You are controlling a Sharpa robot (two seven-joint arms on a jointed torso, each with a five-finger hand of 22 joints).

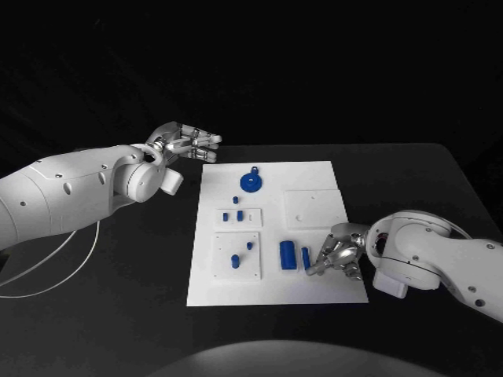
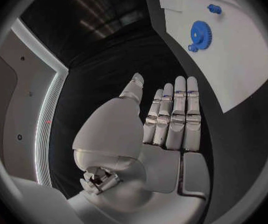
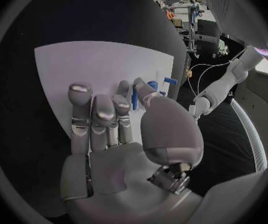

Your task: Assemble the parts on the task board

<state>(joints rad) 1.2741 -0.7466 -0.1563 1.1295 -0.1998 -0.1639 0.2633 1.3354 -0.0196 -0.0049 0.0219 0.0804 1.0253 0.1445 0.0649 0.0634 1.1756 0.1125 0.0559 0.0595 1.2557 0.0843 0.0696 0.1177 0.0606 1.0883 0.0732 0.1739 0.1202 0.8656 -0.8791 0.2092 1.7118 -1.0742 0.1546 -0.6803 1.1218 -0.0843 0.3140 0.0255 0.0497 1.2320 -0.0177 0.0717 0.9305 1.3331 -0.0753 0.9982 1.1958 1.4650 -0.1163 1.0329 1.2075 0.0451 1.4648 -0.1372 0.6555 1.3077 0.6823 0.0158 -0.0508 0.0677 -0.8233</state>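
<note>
The white task board [image 1: 274,279] lies in the middle of the table. A blue gear [image 1: 251,182] sits near its far edge, also seen in the left wrist view as the gear [image 2: 201,33]. Small blue pegs [image 1: 239,214] stand in raised white blocks on the board's left half. A blue cylinder [image 1: 287,254] and a thin blue pin [image 1: 306,258] lie near the front. My right hand [image 1: 340,255] is raised over the board beside the pin. The pin [image 3: 134,99] shows between its thumb and a finger, but whether it is gripped is unclear. My left hand [image 1: 184,144] hovers off the board's far left corner, fingers straight, holding nothing.
A square white block [image 1: 315,208] sits on the board's right half, just beyond my right hand. A white cable [image 1: 48,267] trails over the table under my left arm. Bare black table [image 1: 410,181] surrounds the board.
</note>
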